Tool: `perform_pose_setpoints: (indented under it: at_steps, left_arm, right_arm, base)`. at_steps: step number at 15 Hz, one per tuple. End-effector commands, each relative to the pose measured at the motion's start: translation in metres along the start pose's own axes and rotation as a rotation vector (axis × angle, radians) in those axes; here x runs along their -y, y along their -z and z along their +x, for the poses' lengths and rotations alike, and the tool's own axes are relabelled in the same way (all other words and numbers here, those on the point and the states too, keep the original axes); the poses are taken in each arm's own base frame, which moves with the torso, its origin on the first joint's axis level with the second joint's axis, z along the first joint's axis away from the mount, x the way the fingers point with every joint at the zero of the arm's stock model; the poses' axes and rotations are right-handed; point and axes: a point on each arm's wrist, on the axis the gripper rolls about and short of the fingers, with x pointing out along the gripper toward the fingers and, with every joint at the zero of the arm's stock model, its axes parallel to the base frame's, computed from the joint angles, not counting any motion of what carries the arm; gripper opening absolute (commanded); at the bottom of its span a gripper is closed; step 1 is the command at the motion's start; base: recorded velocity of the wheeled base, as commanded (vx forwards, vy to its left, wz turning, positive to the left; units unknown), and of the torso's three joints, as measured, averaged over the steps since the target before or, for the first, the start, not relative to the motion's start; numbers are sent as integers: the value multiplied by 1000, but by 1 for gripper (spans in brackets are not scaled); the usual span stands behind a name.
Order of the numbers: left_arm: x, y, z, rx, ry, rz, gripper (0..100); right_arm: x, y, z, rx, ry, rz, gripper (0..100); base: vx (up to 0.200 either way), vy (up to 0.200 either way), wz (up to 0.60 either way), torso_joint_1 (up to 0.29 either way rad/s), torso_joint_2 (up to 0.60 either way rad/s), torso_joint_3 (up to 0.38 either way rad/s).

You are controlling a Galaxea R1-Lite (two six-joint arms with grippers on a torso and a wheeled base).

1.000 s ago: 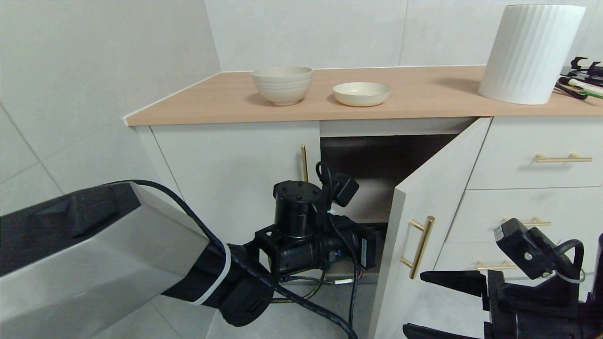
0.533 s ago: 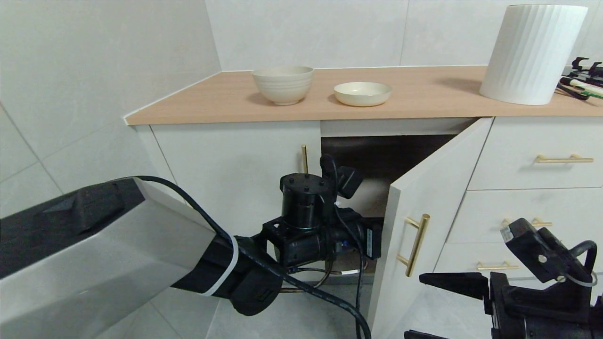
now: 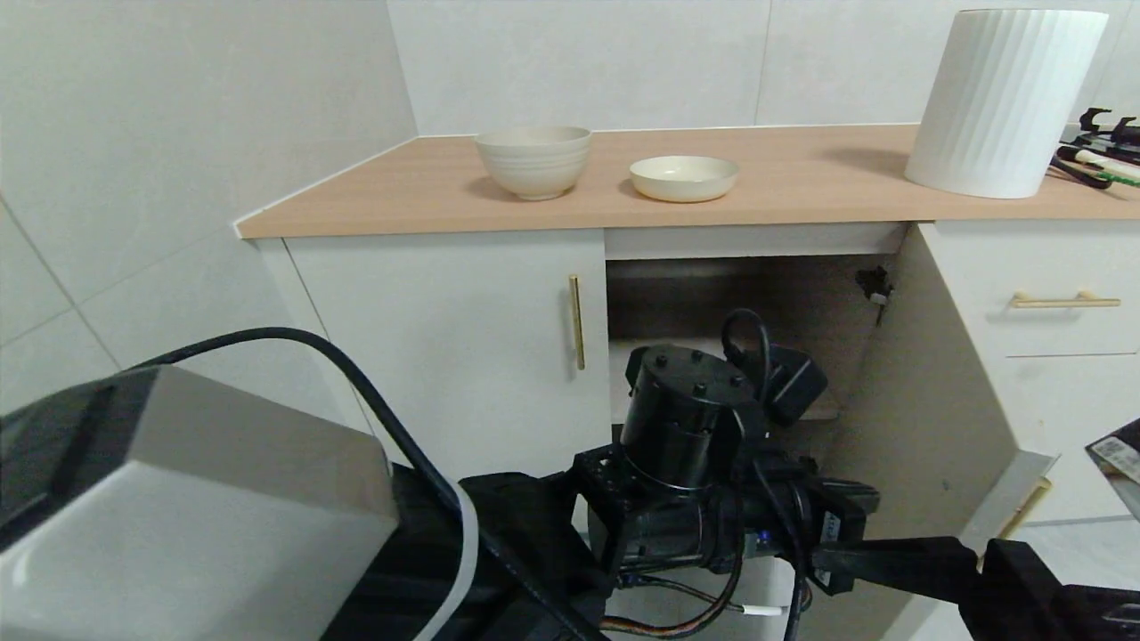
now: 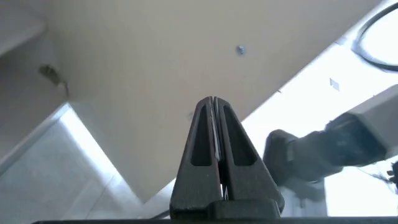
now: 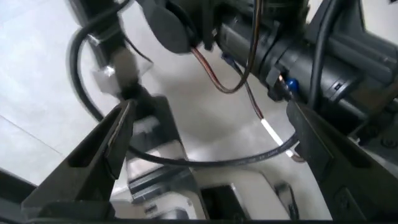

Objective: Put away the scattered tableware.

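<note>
Currently, my left hand [image 4: 213,102] has both fingers pressed together with nothing between them. Its tips point at the pale inside face of the cabinet door [image 3: 926,401]; whether they touch it I cannot tell. My right hand [image 5: 209,109] is low beside that door, its fingers spread wide apart and empty. The cabled wrist of my left arm [image 5: 298,50] lies beyond the gap.

The door stands swung wide, and the cabinet [image 3: 739,294] behind it is dark, with a pale shelf [image 3: 663,352] inside. The neighbouring door [image 3: 445,338], on my left, is shut.

Above, on the table [image 3: 374,200], the tableware stands well apart from both hands. A ribbed beige bowl [image 3: 534,160] sits upright near the left corner. A shallow cream dish [image 3: 684,177] sits just beside it to the right, not touching. A tall ribbed white canister [image 3: 1006,98] stands well apart at the table's right end.
</note>
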Motion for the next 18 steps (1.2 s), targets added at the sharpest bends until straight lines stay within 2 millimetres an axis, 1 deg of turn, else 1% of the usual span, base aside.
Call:
perform_pose_setpoints:
  at_steps: [1,2,3,4,6,7,8,9,10,11,13,14,15,16,17,18]
  left_arm:
    - [-9,-22,-34,57,-50,-3,0]
    - [-18,-23,-49,68,-95,-13,0]
    - [-30,-26,-71,92,-181,-25,0]
    - [-34,-26,-89,111,-261,-33,0]
    - [-39,-27,-129,149,-383,-38,0]
    - [-36,-28,-169,174,-450,-28,0]
    - [-31,-31,-196,190,-493,-28,0]
    - [-23,-34,-220,206,-529,-36,0]
    - [-20,-36,-229,214,-546,-40,0]
    - [-10,-39,-256,228,-590,-51,0]
    - [-5,-41,-275,260,-637,-57,0]
    - [-6,-40,-284,279,-668,-61,0]
    - [-7,-39,-288,287,-686,-64,0]
    - [-8,-37,-295,296,-717,-76,0]
    - [-10,-38,-298,306,-736,-79,0]
    - [-11,-39,-300,310,-744,-81,0]
  right_arm:
    - [0,-1,-2,9,14,-2,100]
    - [0,-1,-1,5,16,2,100]
    - [2,-1,2,-2,24,6,100]
    - [6,0,6,-14,39,18,100]
    - [22,-4,13,-13,122,41,100]
    - [37,-14,21,-6,181,52,100]
    - [46,-24,24,-6,233,63,100]
    - [51,-32,26,-33,292,83,100]
    - [52,-37,28,-42,312,88,100]
    - [52,-59,31,-52,387,95,100]
    - [57,-81,38,-65,453,104,100]
    - [68,-91,45,-72,495,110,100]
    - [72,-98,51,-65,504,106,100]
    - [77,-112,61,-47,518,101,100]
    - [79,-120,65,-51,531,101,100]
    - [78,-125,64,-62,550,107,100]
  base:
    - [0,0,0,0,0,0]
    - [0,0,0,0,0,0]
    - [0,0,0,0,0,0]
    - [0,0,0,0,0,0]
    - [0,0,0,0,0,0]
    - [0,0,0,0,0,0]
    - [0,0,0,0,0,0]
    - [0,0,0,0,0,0]
    - [0,0,0,0,0,0]
    - [0,0,0,0,0,0]
    - [0,0,0,0,0,0]
    - [0,0,0,0,0,0]
    - [0,0,0,0,0,0]
    - [0,0,0,0,0,0]
    - [0,0,0,0,0,0]
    - [0,0,0,0,0,0]
